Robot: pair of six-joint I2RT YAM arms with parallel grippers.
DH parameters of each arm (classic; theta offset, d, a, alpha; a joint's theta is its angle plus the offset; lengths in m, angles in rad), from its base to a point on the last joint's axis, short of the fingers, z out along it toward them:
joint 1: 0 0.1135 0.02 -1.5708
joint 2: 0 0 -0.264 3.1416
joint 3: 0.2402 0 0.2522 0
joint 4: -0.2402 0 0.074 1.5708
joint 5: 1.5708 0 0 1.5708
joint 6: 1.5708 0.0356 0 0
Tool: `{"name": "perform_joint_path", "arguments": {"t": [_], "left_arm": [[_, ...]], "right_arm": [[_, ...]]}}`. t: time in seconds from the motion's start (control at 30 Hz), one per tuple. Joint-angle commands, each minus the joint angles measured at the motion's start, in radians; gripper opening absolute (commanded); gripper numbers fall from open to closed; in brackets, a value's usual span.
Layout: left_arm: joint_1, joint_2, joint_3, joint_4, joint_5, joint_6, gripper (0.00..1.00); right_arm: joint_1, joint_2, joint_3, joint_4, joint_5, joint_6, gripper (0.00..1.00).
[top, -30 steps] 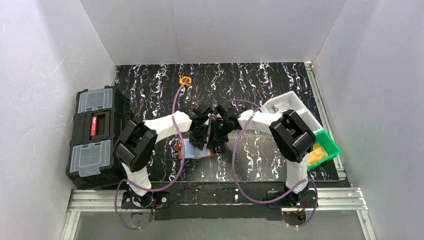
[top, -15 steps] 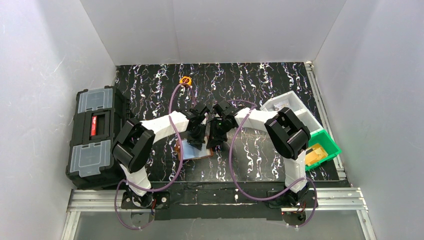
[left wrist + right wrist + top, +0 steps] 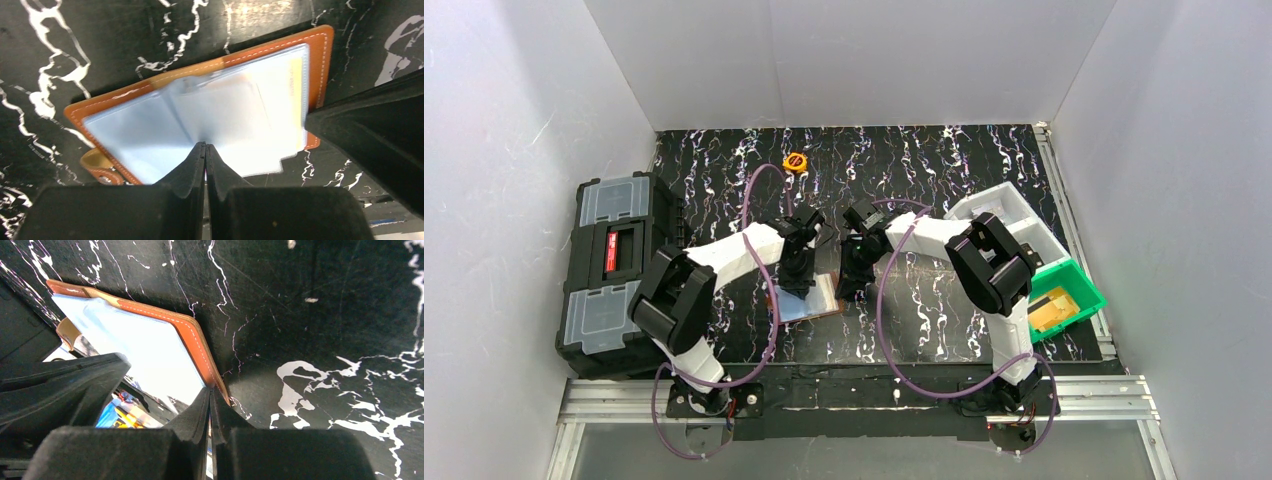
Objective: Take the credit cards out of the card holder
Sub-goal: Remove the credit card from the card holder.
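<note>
Both squeezed together over the open card holder point(image 3: 240, 110) — left tool point(image 3: 205, 146) mid-pocket, right tool point(image 3: 209, 390) at its edge.

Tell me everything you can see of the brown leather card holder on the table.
The brown leather card holder lies open, flat near the middle of the black marbled table. Orange-brown leather with pale stitching frames shiny pale blue-grey clear pockets; something yellowish shows through one. A snap tab juts from one corner. The shut left gripper meets the pockets; the shut right gripper sits at its stitched edge.
</note>
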Motion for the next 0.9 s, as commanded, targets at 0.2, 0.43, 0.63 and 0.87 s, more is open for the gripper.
{"name": "perform_joint_path", "arguments": {"t": [0.2,0.43,0.63,0.87], "left_arm": [[0.032,-0.113,0.076,-0.103,-0.001,-0.002,0.00],[0.032,-0.035,0.200,-0.080,0.138,-0.020,0.19],[0.032,0.077,0.194,0.011,0.209,-0.068,0.21],[0.032,0.115,0.137,0.111,0.256,-0.122,0.19]], "right_arm": [[0.008,0.056,0.010,-0.070,0.089,-0.021,0.09],[0.008,0.060,0.003,-0.063,0.087,-0.020,0.09],[0.008,0.066,-0.005,-0.056,0.077,-0.012,0.09],[0.006,0.075,-0.008,-0.050,0.070,-0.004,0.08]]}}
